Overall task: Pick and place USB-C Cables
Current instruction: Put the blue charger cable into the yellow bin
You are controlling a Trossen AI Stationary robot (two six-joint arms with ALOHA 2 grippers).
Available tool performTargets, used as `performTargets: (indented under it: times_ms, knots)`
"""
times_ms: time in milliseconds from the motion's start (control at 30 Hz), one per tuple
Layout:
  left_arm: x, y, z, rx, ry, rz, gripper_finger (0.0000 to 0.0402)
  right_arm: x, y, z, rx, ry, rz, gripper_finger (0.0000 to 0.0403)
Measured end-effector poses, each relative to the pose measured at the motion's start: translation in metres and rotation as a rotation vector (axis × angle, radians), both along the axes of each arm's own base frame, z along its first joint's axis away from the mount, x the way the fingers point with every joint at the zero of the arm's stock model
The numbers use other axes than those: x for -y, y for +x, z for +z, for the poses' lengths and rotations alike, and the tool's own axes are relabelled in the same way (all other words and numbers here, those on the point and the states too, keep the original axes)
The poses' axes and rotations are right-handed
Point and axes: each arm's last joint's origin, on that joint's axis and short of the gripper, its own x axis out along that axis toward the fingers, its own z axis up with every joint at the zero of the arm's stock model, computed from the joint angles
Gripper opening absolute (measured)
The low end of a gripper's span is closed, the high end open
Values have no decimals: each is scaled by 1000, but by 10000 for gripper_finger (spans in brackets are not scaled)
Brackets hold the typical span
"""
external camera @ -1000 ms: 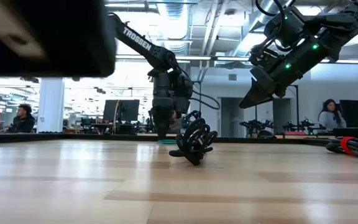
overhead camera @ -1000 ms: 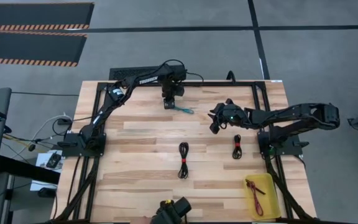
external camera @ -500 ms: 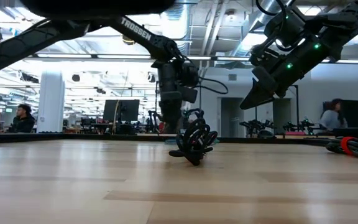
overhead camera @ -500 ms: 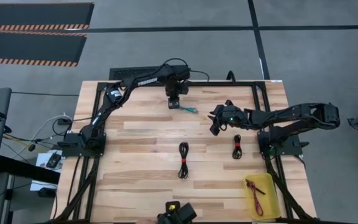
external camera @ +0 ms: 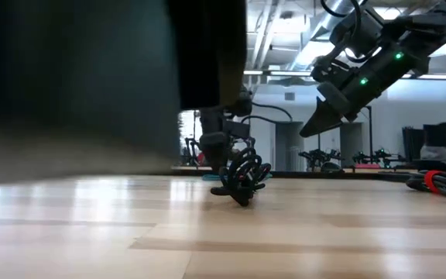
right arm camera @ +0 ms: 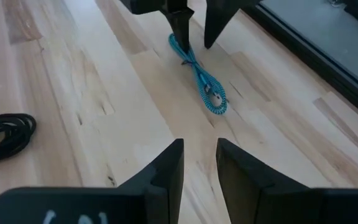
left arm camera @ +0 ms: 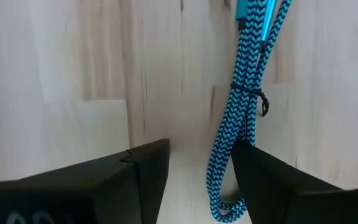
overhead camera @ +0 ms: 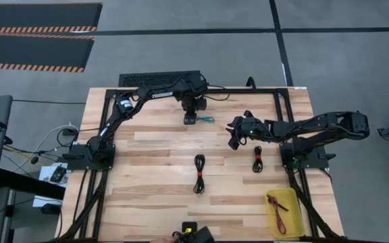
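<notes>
A teal-blue USB-C cable [left arm camera: 241, 118] lies flat on the wooden table [overhead camera: 147, 155] near the far edge; it also shows as the teal cable [overhead camera: 206, 119] from above. My left gripper [left arm camera: 197, 165] stands open over its looped end, pointing down, with the loop [left arm camera: 227, 208] close to one finger. My right gripper [right arm camera: 199, 155] hangs open and empty above the table, to the right of the cable. Two black cables with red bands [overhead camera: 198, 173] [overhead camera: 257, 160] lie mid-table. A dark red cable [overhead camera: 276, 206] rests in the yellow tray [overhead camera: 290, 219]. My left gripper stands open around the teal cable's looped end [left arm camera: 232, 155], pointing down from above. The cable runs right along the inner side of one finger [left arm camera: 253, 171], and I cannot tell whether that finger touches it. The cable lies on the table.
The black frame rail [overhead camera: 201, 90] runs along the far edge just behind the left gripper. A large dark shape [external camera: 91, 85] close to the lens blocks the left half of the low view. A dark device [overhead camera: 193, 234] sits at the near edge.
My left gripper has opened over the teal cable, which lies on the table. Its arm has shifted a little toward the table's right. A dark shape has moved across the low view's left half.
</notes>
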Motion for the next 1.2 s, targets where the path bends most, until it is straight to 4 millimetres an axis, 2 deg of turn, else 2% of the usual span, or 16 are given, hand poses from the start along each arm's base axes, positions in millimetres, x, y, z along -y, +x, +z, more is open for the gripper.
performTargets:
  times_ms: [133,333,533,633,767,833,1000,1100,1200]
  knots:
    - [0,-1,0,-15,14,8,139,0,0,0,0,-8,2,118]
    - [-2,-2,-1,-38,36,42,73,0,0,0,4,-5,-1,118]
    - [3,0,-1,-65,71,83,64,0,0,2,23,17,-18,118]
    - [6,0,0,-82,87,133,59,0,1,9,30,52,-43,118]
    - [12,-7,7,-140,77,174,28,-3,-3,17,-26,122,-84,118]
    - [17,-7,17,-124,79,186,9,-8,-6,22,-38,156,-93,118]
    - [45,-2,61,-23,89,176,3,-28,-12,32,-12,212,-64,118]
    - [67,1,83,33,96,161,2,-45,-18,34,-10,214,-33,118]
    - [97,6,106,106,103,135,1,-62,-27,34,-19,183,-65,118]
